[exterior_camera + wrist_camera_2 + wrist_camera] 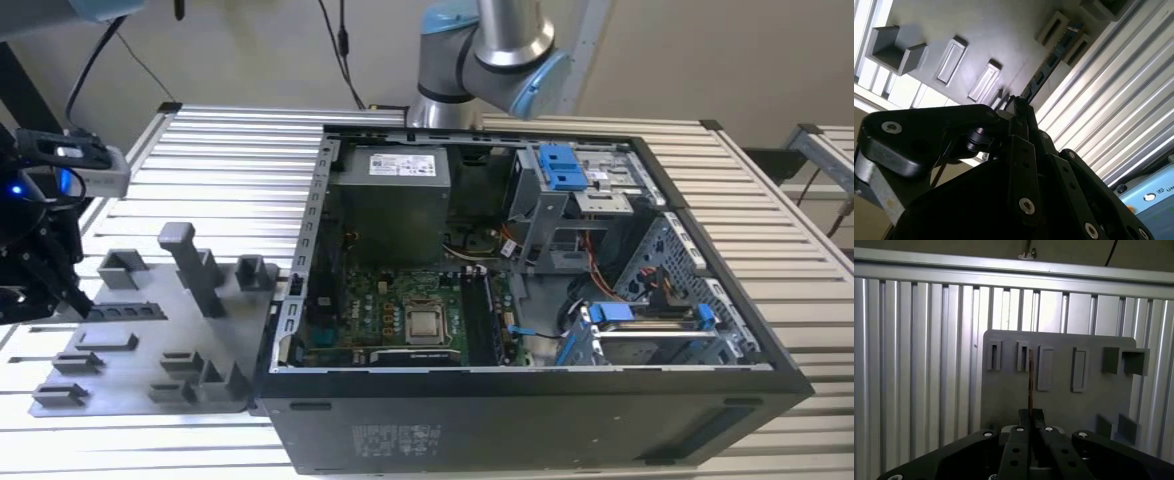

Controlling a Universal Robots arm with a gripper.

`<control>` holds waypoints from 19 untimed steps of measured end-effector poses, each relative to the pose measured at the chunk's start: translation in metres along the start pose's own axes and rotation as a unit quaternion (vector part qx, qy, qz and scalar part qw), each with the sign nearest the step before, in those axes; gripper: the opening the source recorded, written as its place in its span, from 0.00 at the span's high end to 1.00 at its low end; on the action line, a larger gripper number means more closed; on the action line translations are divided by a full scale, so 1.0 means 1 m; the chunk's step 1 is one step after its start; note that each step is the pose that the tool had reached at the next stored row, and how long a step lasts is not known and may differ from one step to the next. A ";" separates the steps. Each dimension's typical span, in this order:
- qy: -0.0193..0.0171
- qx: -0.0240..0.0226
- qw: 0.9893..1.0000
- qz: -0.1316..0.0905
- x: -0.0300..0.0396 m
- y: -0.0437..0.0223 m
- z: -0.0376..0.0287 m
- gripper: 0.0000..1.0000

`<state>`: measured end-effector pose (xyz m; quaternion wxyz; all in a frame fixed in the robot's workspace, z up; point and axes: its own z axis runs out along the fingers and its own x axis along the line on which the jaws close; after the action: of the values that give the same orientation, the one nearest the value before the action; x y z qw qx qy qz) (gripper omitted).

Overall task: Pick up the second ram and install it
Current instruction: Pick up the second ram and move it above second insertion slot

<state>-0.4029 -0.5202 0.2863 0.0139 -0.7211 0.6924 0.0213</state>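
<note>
Second ram [1048, 65], one item: a long, thin, flat board. In the second wrist view it is dark, with a row of black chips and a bluish patch near its far end. In the first wrist view it is edge-on, a thin brownish line.
Position: one end is pinched in the gripper and the rest reaches out over the grey plate. Whether the far end touches a holder cannot be told.
Gripper [1030, 416], one: black, fingers drawn almost together and clamped on the ram's two flat faces.
Grey plate [1064, 405], one, lying on the ribbed metal table [914, 370].
Narrow slotted holders [1045, 367], four in a row on the plate.
Tall post [187, 262], one, upright on the plate.
Computer case [534, 410], one, open-sided, just beside the plate on the exterior view's right.
</note>
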 end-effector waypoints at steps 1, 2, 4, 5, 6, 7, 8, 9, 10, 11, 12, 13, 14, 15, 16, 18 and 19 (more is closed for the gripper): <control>0.000 0.000 1.000 0.000 -0.0001 0.0000 -0.0009 0.86; 0.000 0.000 1.000 0.000 -0.0001 0.0000 -0.0020 0.86; 0.000 0.000 1.000 0.000 -0.0002 0.0001 -0.0037 0.86; 0.000 0.000 1.000 0.000 -0.0002 0.0000 -0.0048 0.86; 0.000 0.000 1.000 0.000 -0.0003 0.0001 -0.0057 0.86; 0.000 0.000 1.000 0.000 -0.0003 0.0001 -0.0067 0.86; 0.000 0.000 1.000 0.000 -0.0004 0.0001 -0.0076 0.86; 0.000 0.000 1.000 0.000 -0.0004 0.0001 -0.0085 0.86; 0.000 0.000 1.000 0.000 -0.0005 0.0001 -0.0092 0.86; 0.000 0.000 1.000 0.000 -0.0005 0.0001 -0.0098 0.86; 0.000 0.000 1.000 0.000 -0.0005 0.0001 -0.0104 0.86; 0.000 0.000 1.000 0.000 -0.0006 0.0001 -0.0112 0.86; 0.000 0.000 1.000 0.000 -0.0006 0.0001 -0.0118 0.86; 0.000 0.000 1.000 0.000 -0.0006 0.0001 -0.0125 0.86; 0.000 0.000 1.000 0.000 -0.0007 0.0001 -0.0132 0.86; 0.000 0.000 1.000 0.000 -0.0007 0.0001 -0.0145 0.86; 0.000 0.000 1.000 0.000 -0.0008 0.0002 -0.0151 0.86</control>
<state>-0.4030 -0.5202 0.3015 0.0140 -0.7211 0.6924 0.0214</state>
